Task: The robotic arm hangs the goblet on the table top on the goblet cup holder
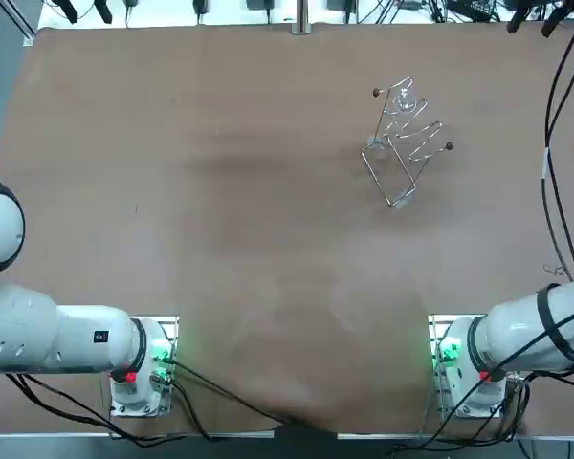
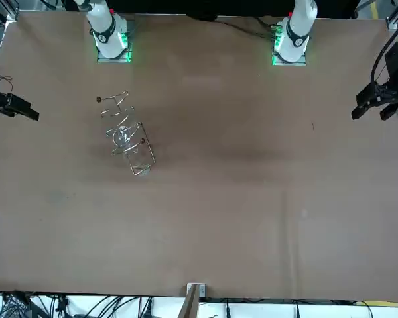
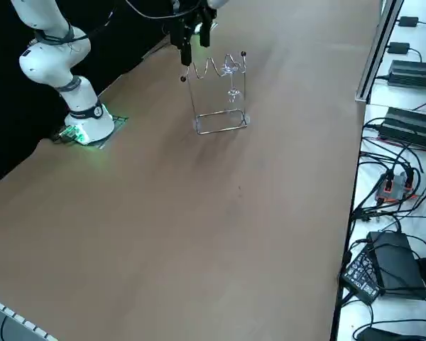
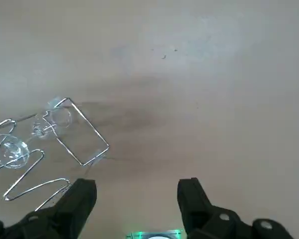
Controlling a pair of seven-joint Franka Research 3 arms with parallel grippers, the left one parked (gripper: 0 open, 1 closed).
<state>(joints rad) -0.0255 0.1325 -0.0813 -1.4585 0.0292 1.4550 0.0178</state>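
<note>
Reading across the front view, the right gripper [image 4: 137, 187] comes first. It hovers high over the table [image 2: 265, 199] with its fingers spread apart and nothing between them. The wrist view shows the goblet cup holder [image 4: 89, 125] lying off to one side of the fingers, not under them. Next comes the holder itself, a wire frame on a rectangular foot. The goblet [image 3: 232, 78] appears to hang from its wavy top rail, foot caught in a loop and bowl down, clear of the tabletop. That placement suggests the hanging is done and the empty claw stands apart so as not to knock the glass. Beyond the holder the brown surface runs bare across the middle and toward the parked arm's side, leaving wide room for the arm to move. The holder stands well in from every edge, nearest the far one.
</note>
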